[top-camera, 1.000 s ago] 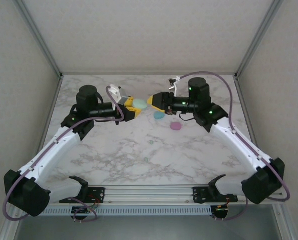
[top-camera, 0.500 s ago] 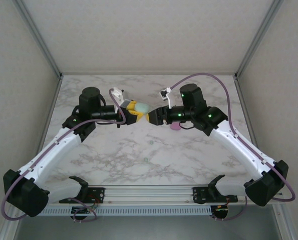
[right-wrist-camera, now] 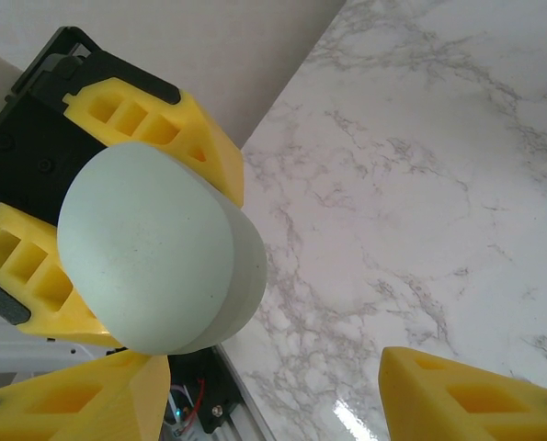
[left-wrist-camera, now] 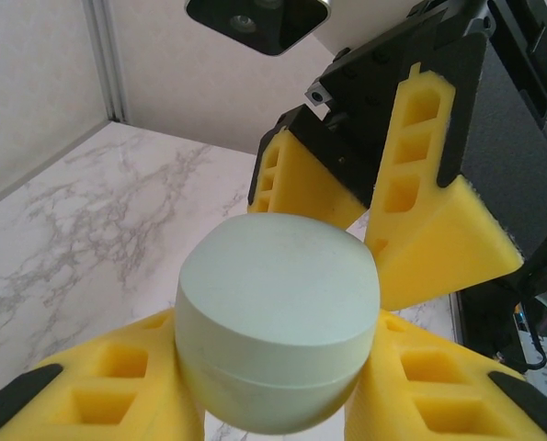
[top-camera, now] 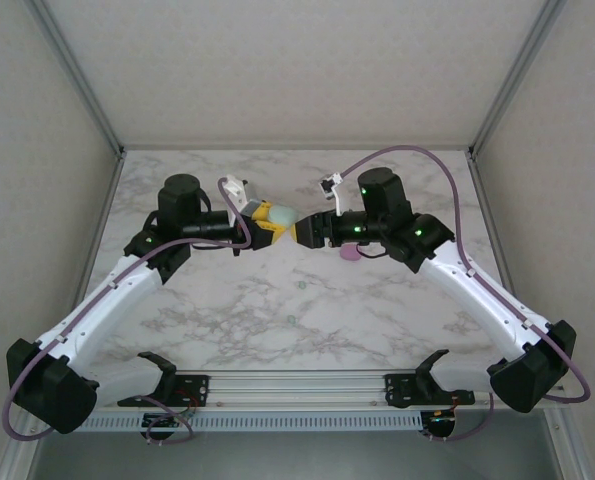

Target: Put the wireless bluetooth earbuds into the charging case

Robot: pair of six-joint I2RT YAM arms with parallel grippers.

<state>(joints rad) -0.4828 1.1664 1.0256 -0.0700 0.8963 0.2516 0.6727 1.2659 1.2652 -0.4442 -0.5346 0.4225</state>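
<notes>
Well, the left gripper (top-camera: 273,222) is clamped tight on the mint case (left-wrist-camera: 278,322) and holds it closed, up off the marble table (top-camera: 207,300). Facing it comes the right gripper (top-camera: 305,232), its yellow fingers (left-wrist-camera: 420,184) spread partway and drawn right up to the mint case's far end. Whether they touch it, I can't tell. A pink case (top-camera: 349,253) lies on the table near the mint case, on the right arm's side. Two tiny earbuds (top-camera: 300,285) sit on the marble well apart from the mint case, toward the arm bases.
</notes>
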